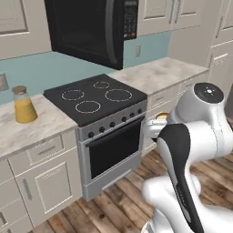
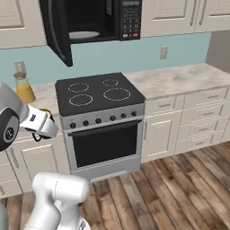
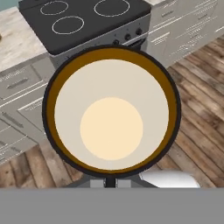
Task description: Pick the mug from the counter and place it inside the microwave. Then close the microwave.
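The microwave (image 2: 90,27) hangs above the stove (image 2: 101,96) with its door (image 2: 56,31) swung wide toward the left and the white plate (image 2: 84,34) showing inside. The table (image 2: 179,78) runs along both sides of the stove. The mug (image 3: 111,111) is off the table, carried low in front of the oven front, mouth toward the hand camera; the gripper (image 3: 111,181) is clamped narrow on its handle. To place it well, I judge the mug must be raised well above the stove's front edge, kept upright, steered right of the open door, then set on the plate.
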